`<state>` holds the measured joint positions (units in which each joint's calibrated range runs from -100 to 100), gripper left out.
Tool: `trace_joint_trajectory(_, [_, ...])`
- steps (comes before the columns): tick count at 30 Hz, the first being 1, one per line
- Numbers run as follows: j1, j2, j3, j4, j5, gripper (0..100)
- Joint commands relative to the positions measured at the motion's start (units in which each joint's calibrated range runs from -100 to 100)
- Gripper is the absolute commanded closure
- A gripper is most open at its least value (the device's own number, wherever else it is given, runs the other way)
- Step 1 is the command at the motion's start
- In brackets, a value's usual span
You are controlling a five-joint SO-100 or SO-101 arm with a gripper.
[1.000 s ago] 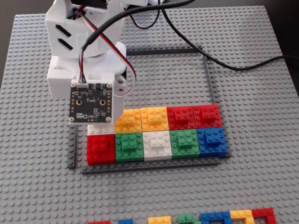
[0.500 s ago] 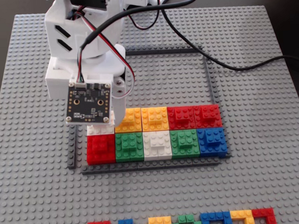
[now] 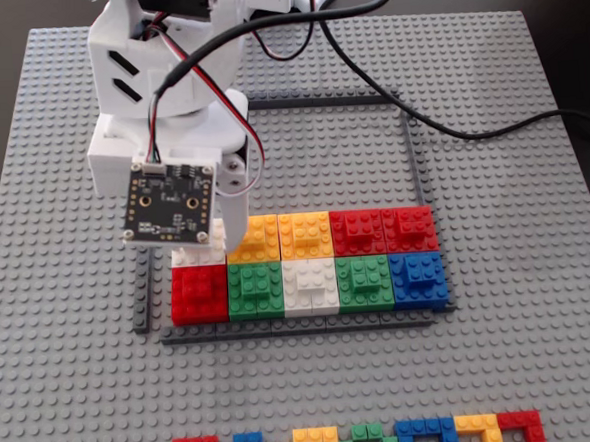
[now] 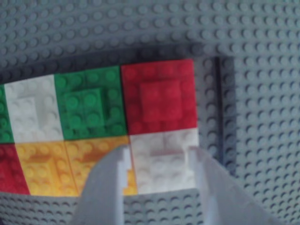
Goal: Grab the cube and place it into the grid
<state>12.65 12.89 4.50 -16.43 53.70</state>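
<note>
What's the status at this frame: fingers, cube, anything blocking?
Gripper open, fingers straddling the cube. Cube seated in the grid, left-end slot beside yellow block. Nothing blocking.

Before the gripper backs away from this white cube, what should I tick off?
1. Cube in the grid's left-end slot beside the red block: ok.
2. Cube edges in line with the yellow block: ok.
3. Cube pressed fully onto the studs: cannot tell.
4. Gripper fingers straddle the cube; grip released: cannot tell.
5. Grey strip of the grid in place: ok.
</note>
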Motion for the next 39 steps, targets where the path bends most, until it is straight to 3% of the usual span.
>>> trace_joint_trajectory(1, [-0.31,-4.21,-5.18,-0.37,-0.54,84])
trace_joint_trajectory(13, [-0.02,-9.37,-7.99,2.95,-0.59,86])
trace_joint_trajectory(19, [-0.53,-17.11,-6.36,5.05,-0.78,96])
trace_joint_trajectory(21, [-0.90,-20.80,-3.73,4.81,-0.83,100])
trace_joint_trajectory(39, [-10.18,-61.30,31.61,-2.52,-7.96,100])
